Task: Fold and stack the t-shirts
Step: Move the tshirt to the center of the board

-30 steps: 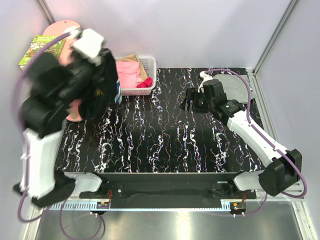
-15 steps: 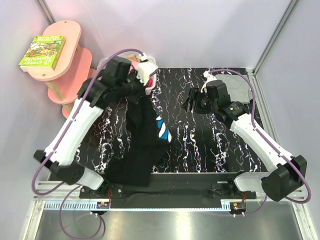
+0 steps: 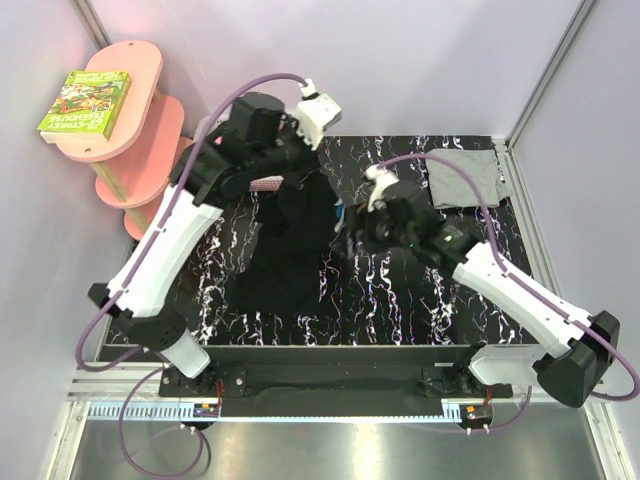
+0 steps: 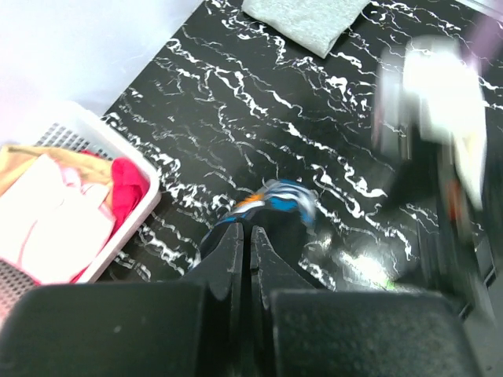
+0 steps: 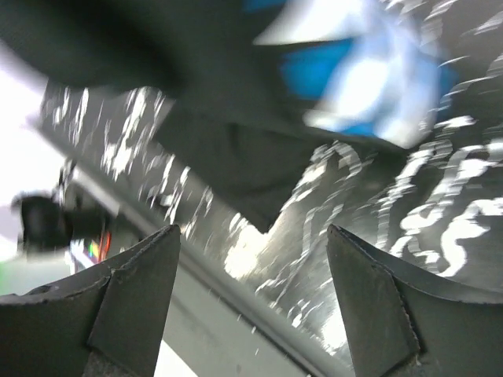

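**Top view.** Finds the left gripper [image 3: 297, 160] above the far-left part of the table [image 3: 400, 310], jaws pressed together on the upper end of the black t-shirt [image 3: 290, 250]. Notes that shirt hanging from the grip as a broad drape that widens downward. Puts its long axis from the table's far edge toward its near-left edge, lower end lying spread on the table. Places the grey t-shirt [image 3: 462, 178] flat at the table's far-right corner, well apart from the black one. Places the right gripper [image 3: 345, 240] over the table's middle, just beside the black shirt's right side.

**Left wrist view.** Shows both fingers [image 4: 233, 251] closed flat against each other, with black cloth and its blue print [image 4: 283, 206] directly beyond the tips, above the table. Records a white basket [image 4: 126, 153] of pink and red cloth at the table's edge.

**Right wrist view.** Shows the right fingers [image 5: 134, 306] standing wide apart, only the table between them. Finds the black shirt's hem and blurred blue-and-white print beyond the tips, over the table.
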Robot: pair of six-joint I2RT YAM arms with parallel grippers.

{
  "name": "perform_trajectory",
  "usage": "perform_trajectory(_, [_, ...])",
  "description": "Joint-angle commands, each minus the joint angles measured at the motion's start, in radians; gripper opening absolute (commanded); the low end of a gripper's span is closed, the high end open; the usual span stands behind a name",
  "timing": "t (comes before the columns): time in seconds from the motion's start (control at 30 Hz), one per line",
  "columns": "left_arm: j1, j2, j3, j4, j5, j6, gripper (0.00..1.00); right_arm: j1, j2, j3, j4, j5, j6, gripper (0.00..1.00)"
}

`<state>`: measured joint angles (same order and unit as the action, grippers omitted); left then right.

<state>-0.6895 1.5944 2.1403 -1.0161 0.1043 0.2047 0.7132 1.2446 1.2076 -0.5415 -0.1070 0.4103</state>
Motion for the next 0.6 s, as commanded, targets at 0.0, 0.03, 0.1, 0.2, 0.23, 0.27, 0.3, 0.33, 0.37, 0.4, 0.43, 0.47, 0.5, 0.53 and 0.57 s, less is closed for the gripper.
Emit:
perform_trajectory(0.0, [-0.018, 0.067, 0.118, 0.07, -0.058, -0.022, 0.0, 0.156, 0.039, 0.015, 0.003, 0.067, -0.024, 0.84])
perform_trajectory(0.03, [-0.019, 0.073, 0.134, 0.071, -0.063, -0.022, 0.0, 0.182, 0.059, 0.018, 0.005, 0.088, -0.025, 0.84])
perform_trajectory(0.1, [-0.019, 0.079, 0.138, 0.073, -0.078, -0.024, 0.0, 0.235, 0.076, 0.027, 0.015, 0.178, -0.024, 0.85])
perform_trajectory(0.2, [-0.021, 0.069, 0.122, 0.071, -0.08, -0.025, 0.0, 0.272, 0.101, 0.018, 0.052, 0.308, -0.036, 0.88])
perform_trajectory(0.23, [-0.021, 0.065, 0.119, 0.073, -0.08, -0.024, 0.0, 0.279, 0.113, 0.012, 0.066, 0.337, -0.041, 0.88])
perform_trajectory(0.27, [-0.022, 0.062, 0.118, 0.073, -0.086, -0.024, 0.0, 0.285, 0.118, 0.006, 0.078, 0.375, -0.047, 0.88])
perform_trajectory(0.3, [-0.022, 0.059, 0.118, 0.073, -0.09, -0.025, 0.0, 0.288, 0.125, 0.001, 0.09, 0.43, -0.047, 0.88])
perform_trajectory(0.33, [-0.025, 0.052, 0.11, 0.071, -0.081, -0.027, 0.15, 0.289, 0.137, 0.003, 0.091, 0.444, -0.048, 0.87])
perform_trajectory(0.37, [-0.028, 0.046, 0.098, 0.068, -0.063, -0.025, 0.4, 0.29, 0.138, 0.006, 0.091, 0.481, -0.045, 0.86])
perform_trajectory(0.4, [-0.034, 0.024, 0.066, 0.067, -0.045, -0.022, 0.63, 0.295, 0.115, 0.001, 0.091, 0.496, -0.041, 0.84])
perform_trajectory(0.43, [-0.047, 0.016, 0.05, 0.056, -0.013, -0.027, 0.63, 0.295, 0.098, -0.003, 0.092, 0.516, -0.027, 0.82])
perform_trajectory(0.47, [-0.05, 0.0, 0.035, 0.051, 0.01, -0.028, 0.6, 0.295, 0.076, -0.011, 0.091, 0.579, -0.016, 0.8])
perform_trajectory(0.5, [-0.053, -0.007, 0.014, 0.042, 0.029, -0.042, 0.58, 0.295, 0.031, -0.028, 0.092, 0.611, -0.007, 0.79])
perform_trajectory(0.53, [-0.053, -0.011, 0.009, 0.039, 0.066, -0.053, 0.57, 0.295, 0.007, -0.039, 0.089, 0.642, 0.008, 0.8])
perform_trajectory(0.57, [-0.053, -0.017, 0.009, 0.033, 0.086, -0.062, 0.57, 0.295, -0.017, -0.058, 0.087, 0.691, 0.018, 0.8])
